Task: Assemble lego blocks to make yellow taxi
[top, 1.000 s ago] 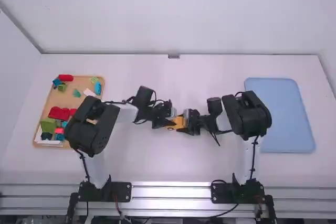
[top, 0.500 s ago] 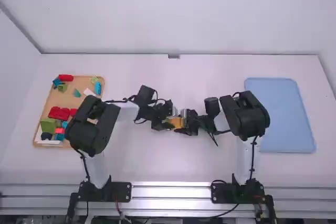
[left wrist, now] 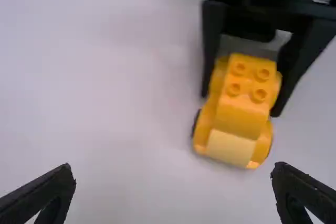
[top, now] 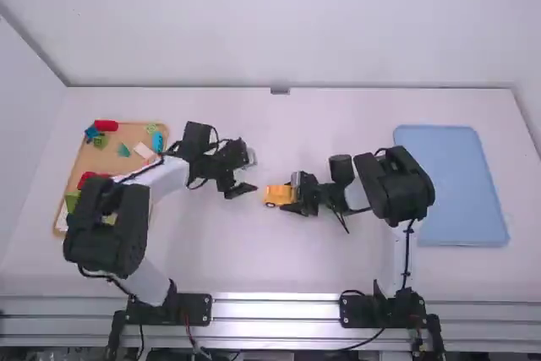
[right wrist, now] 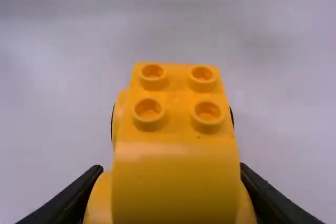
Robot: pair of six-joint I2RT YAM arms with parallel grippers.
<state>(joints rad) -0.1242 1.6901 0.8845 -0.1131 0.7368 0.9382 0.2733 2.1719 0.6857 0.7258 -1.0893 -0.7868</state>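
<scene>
A yellow taxi body (top: 275, 195) on dark wheels stands on the table between the arms, a yellow block with four studs on its top (right wrist: 175, 108). My right gripper (top: 296, 198) is shut on its right-hand end; in the right wrist view that gripper (right wrist: 173, 195) has a finger at each side of the car. My left gripper (top: 242, 185) is a short gap left of the car. Its fingers stand wide apart with nothing between them in the left wrist view, where the gripper (left wrist: 174, 182) faces the taxi body (left wrist: 240, 111).
At the left, partly under my left arm, a wooden tray (top: 123, 128) bears red, green, blue and white pieces. A blue tray (top: 456, 183) lies at the right, beyond my right arm.
My left gripper has let go of the car and moved away to the left and up the picture, its arm folding back. My right gripper has stayed at the car's other end.
</scene>
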